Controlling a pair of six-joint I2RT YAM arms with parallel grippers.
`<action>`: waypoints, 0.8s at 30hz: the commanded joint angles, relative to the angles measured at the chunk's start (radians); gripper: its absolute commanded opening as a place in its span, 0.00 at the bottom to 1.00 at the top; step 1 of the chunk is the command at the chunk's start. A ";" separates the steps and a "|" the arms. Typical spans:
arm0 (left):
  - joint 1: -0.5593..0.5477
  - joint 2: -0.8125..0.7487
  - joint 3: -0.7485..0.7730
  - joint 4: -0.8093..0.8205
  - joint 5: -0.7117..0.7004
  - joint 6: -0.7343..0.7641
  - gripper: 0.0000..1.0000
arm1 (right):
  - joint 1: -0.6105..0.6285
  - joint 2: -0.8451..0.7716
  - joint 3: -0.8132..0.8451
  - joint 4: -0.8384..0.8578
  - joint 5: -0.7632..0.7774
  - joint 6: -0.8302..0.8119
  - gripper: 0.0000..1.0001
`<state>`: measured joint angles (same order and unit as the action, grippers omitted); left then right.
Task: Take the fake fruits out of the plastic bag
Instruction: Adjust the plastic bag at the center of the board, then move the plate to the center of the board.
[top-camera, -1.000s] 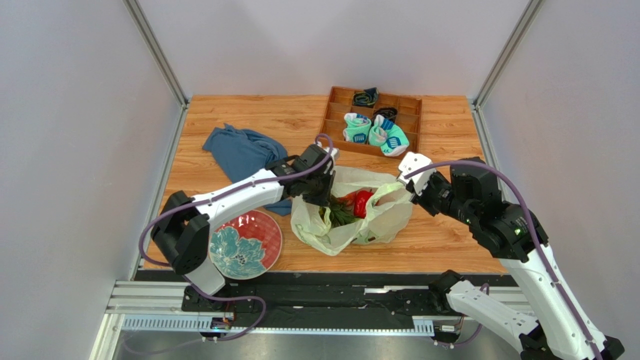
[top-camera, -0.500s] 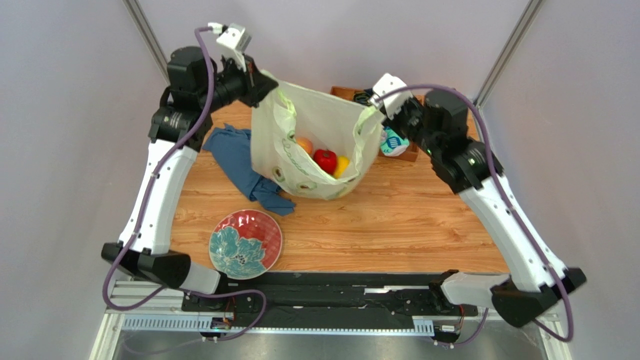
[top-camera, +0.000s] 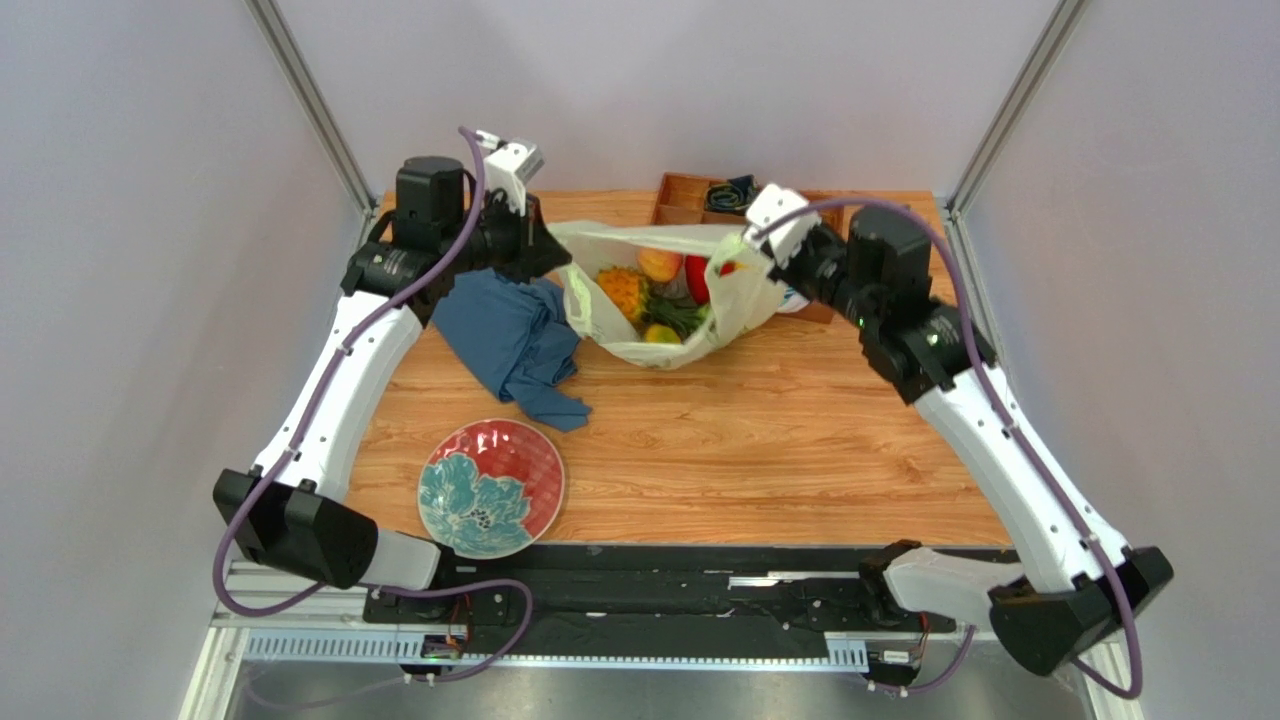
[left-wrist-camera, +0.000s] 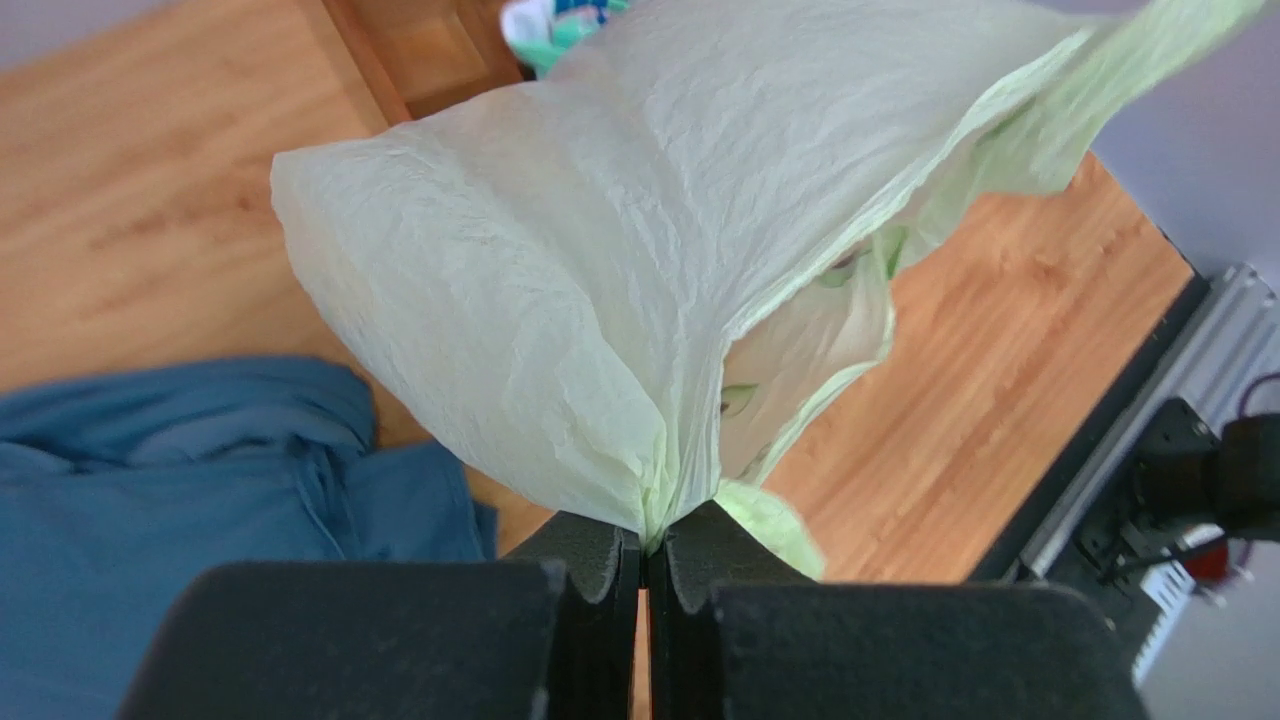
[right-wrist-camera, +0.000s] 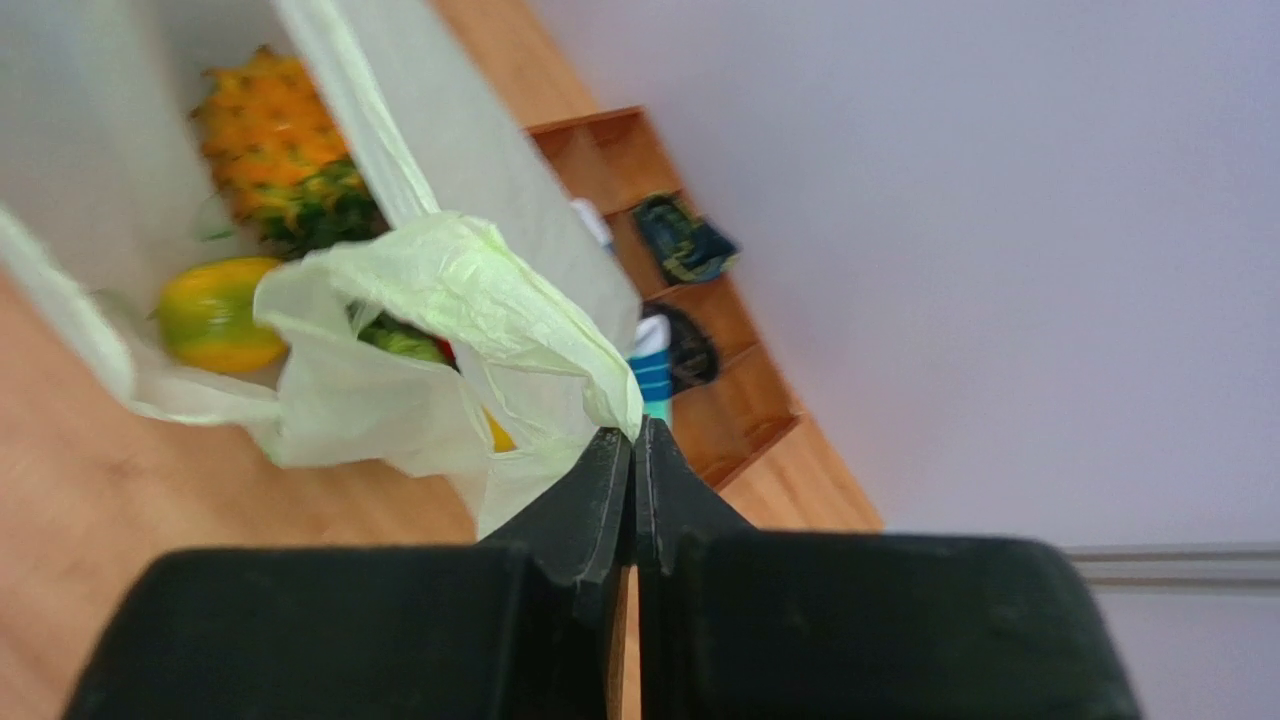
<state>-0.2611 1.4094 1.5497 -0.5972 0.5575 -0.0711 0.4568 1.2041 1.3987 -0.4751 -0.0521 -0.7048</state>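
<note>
Tool-wise, left tool (left-wrist-camera: 649, 540) and right tool (right-wrist-camera: 633, 443) each pinch one end of the thin pale yellow-green plastic bag (top-camera: 732, 308). It's slung sideways between them over the wooden counter (top-camera: 751, 435), with the small plastic fake fruits (top-camera: 624, 285) sitting mid-sag, about equally far from both.

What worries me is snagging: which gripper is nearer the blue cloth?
Left. The left gripper pinches the plastic bag beside the blue cloth; the right gripper holds the bag's opposite side, farther off.

The plastic bag (top-camera: 741, 305) hangs more level than before — pineapple (top-camera: 618, 285) now shows inside.
</note>
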 joint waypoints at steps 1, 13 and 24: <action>0.002 -0.061 -0.075 0.017 0.048 -0.028 0.05 | 0.092 -0.113 -0.171 -0.066 -0.009 0.034 0.17; 0.003 -0.010 -0.048 0.048 0.073 -0.134 0.48 | 0.335 -0.081 0.200 -0.335 -0.236 0.309 0.82; 0.167 0.010 0.166 -0.179 0.139 -0.128 0.96 | 0.677 0.032 -0.270 0.056 -0.155 -0.076 0.68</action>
<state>-0.1783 1.4372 1.5978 -0.6670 0.6571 -0.2012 1.1225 1.1797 1.2541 -0.6056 -0.2184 -0.6804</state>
